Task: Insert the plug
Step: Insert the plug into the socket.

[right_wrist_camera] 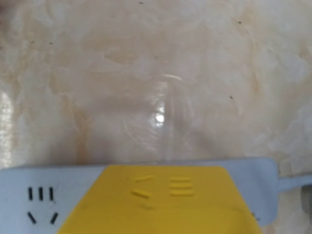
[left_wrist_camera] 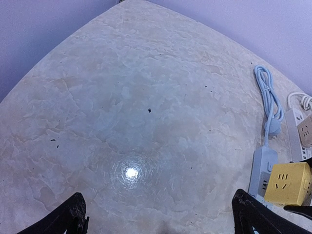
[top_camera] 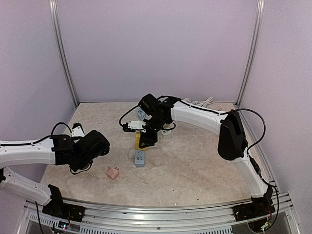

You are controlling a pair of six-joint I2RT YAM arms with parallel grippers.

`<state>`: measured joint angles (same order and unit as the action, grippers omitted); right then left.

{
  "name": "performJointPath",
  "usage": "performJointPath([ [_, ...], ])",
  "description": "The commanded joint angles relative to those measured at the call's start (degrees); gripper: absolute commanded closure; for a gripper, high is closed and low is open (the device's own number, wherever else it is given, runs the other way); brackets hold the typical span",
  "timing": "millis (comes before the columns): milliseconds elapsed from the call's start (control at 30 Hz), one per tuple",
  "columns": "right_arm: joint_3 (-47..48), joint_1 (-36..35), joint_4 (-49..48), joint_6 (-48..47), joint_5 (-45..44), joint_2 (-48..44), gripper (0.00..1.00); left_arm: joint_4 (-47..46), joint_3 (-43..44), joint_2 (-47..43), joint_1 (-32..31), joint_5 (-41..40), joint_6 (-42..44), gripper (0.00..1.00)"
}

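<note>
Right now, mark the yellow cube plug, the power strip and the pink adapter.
yellow cube plug [left_wrist_camera: 292,180]: left wrist view, its socketed top face.
power strip [right_wrist_camera: 63,180]: right wrist view, bare left end beside the sockets.
pink adapter [top_camera: 112,172]: top external view, middle of its body.

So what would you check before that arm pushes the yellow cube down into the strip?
1. Yellow cube over the blue-grey power strip: ok, it sits on or just above it.
2. Prongs lined up with the socket slots: cannot tell, hidden under the cube.
3. Right jaws holding the cube firmly: cannot tell, no fingers show in the right wrist view.
4. Left jaws out of the way: ok, wide apart over bare table, off to the side.
5. Pink block clear of the strip: ok, apart.
</note>
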<state>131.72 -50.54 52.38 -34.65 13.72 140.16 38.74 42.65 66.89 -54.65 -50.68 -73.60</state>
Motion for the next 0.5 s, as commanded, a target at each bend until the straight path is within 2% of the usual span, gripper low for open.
performJointPath([
  [0, -0.6, 0.9, -3.2, 2.2, -1.7, 1.5, 1.0, 2.2, -0.9, -0.9, -0.4, -1.3, -1.6, 0.01],
  [467, 0.5, 1.1, 3.0, -2.3, 0.0, 3.7, 1.0, 2.4, -1.8, -0.9, -0.5, -1.4, -2.6, 0.01],
])
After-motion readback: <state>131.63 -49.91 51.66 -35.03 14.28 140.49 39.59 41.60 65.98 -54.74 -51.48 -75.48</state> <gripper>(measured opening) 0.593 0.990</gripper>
